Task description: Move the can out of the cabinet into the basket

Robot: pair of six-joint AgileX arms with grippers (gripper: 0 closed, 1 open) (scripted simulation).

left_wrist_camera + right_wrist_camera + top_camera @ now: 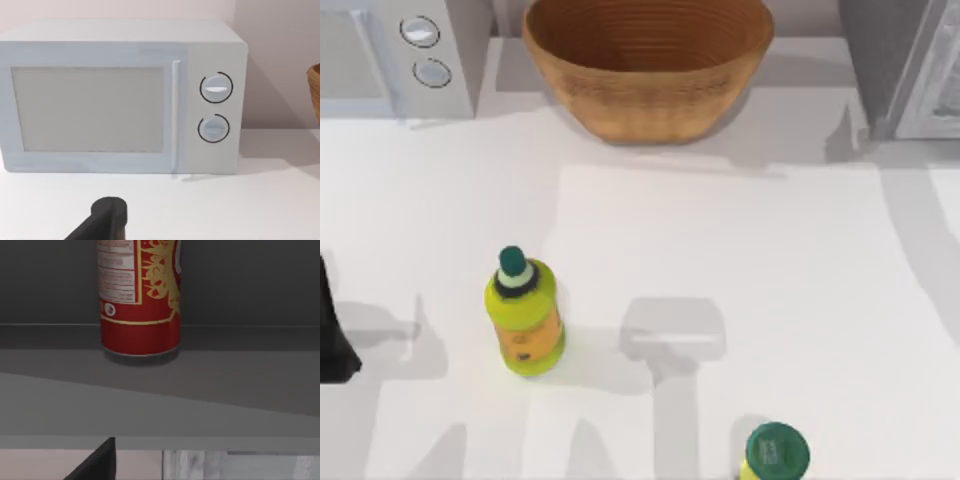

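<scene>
Can [140, 297] standing upright on the cabinet [910, 70] shelf, long axis vertical, dead ahead of the right gripper [97, 462] and a bit above it; right arm clearly the nearer one, can't tell how open it is, nothing held

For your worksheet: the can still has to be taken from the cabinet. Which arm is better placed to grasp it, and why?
The right arm, probably. Its wrist view faces the can standing upright on the cabinet shelf. The left gripper faces the white microwave across the table.
</scene>
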